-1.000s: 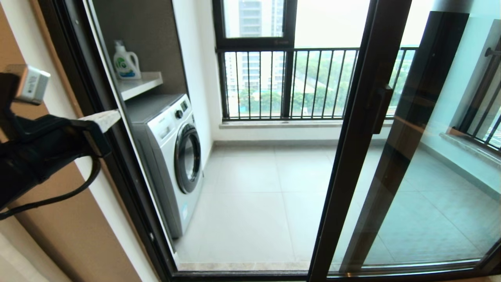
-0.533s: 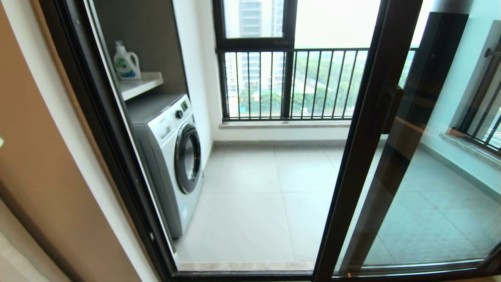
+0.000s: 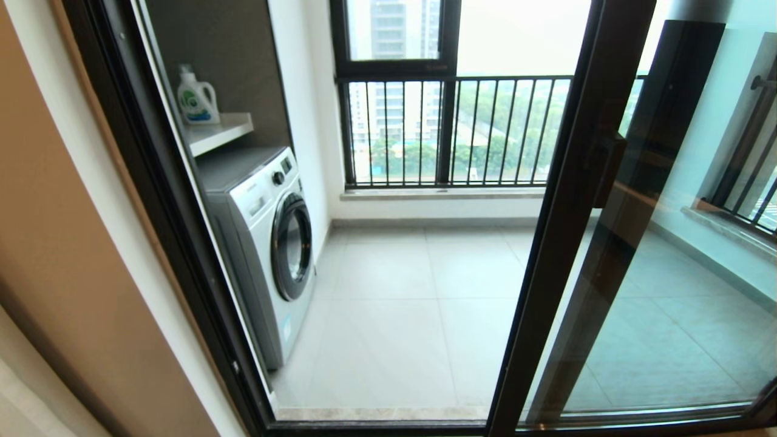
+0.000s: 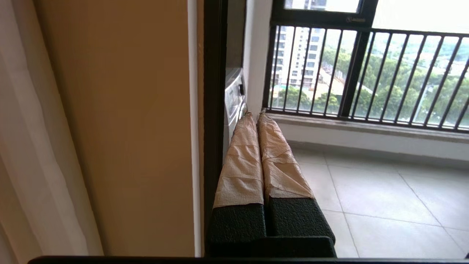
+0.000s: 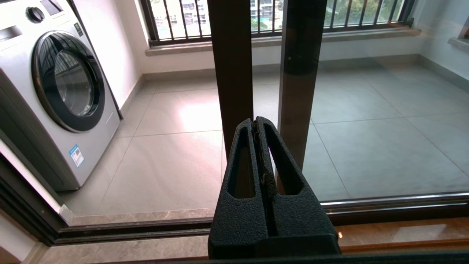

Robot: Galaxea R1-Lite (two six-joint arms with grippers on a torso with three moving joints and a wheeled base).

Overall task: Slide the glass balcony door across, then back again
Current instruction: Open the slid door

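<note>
The glass balcony door (image 3: pixel 567 212) stands slid to the right, its dark stile slanting down the head view with the small handle (image 3: pixel 607 170) on it and greenish glass (image 3: pixel 668 273) beyond. The doorway to its left stands open. Neither arm shows in the head view. My right gripper (image 5: pixel 256 124) is shut and empty, low in front of the door stile (image 5: pixel 231 66), apart from it. My left gripper (image 4: pixel 255 115), its fingers wrapped in beige tape, is shut and empty beside the dark left jamb (image 4: pixel 214 110).
A white washing machine (image 3: pixel 267 243) stands inside the balcony at the left, under a shelf (image 3: pixel 221 130) with a detergent bottle (image 3: pixel 195 97). A barred window (image 3: pixel 449 127) closes the far side. The floor track (image 5: pixel 146 229) runs along the threshold. A tan wall (image 3: pixel 61 243) flanks the left jamb.
My left arm has dropped out of the head view's left side. The door stile slid a little further right, then stayed put.
</note>
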